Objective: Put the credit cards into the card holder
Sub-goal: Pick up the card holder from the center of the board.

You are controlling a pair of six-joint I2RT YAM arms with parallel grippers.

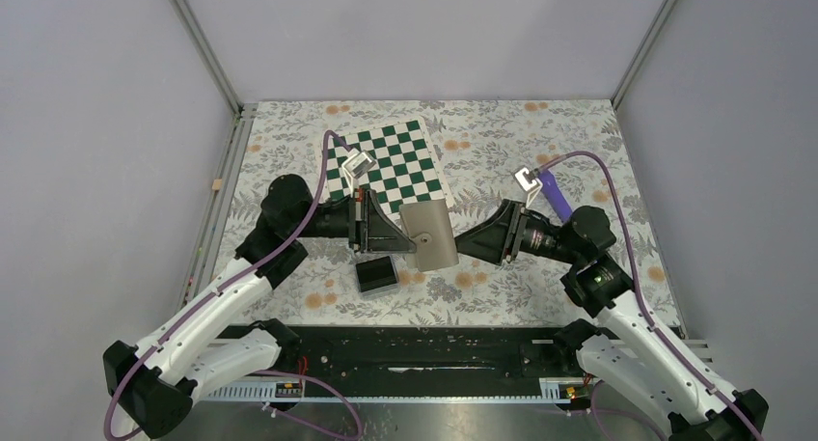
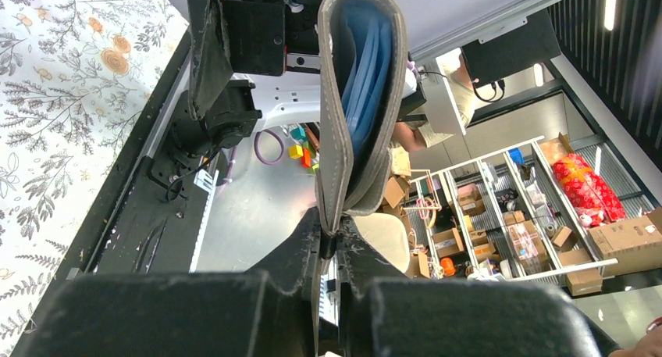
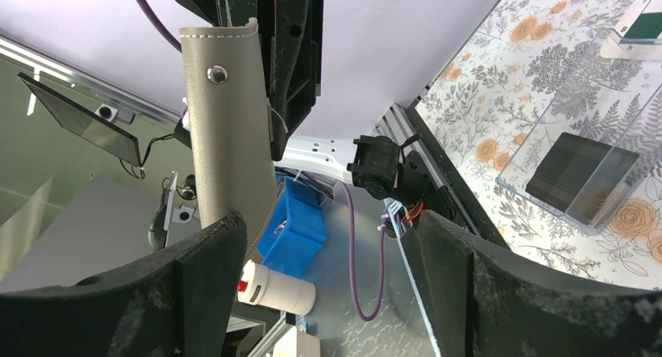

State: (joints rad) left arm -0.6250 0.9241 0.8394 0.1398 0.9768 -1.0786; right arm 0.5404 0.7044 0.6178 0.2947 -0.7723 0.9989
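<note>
My left gripper (image 1: 413, 238) is shut on the left edge of the taupe wallet (image 1: 430, 234) and holds it above the table. In the left wrist view the wallet (image 2: 336, 138) stands up from my shut jaws and gapes slightly, showing its light-blue inside. My right gripper (image 1: 462, 245) is open at the wallet's right edge. In the right wrist view the wallet (image 3: 226, 130) is just beside the left finger (image 3: 195, 294). The clear card holder (image 1: 376, 273) sits on the table below the wallet, with black credit cards (image 3: 581, 176) lying in it.
A green and white checkerboard (image 1: 391, 166) lies at the back of the floral tablecloth (image 1: 540, 132). A black rail (image 1: 415, 349) runs along the near table edge. Grey walls enclose the left, right and back.
</note>
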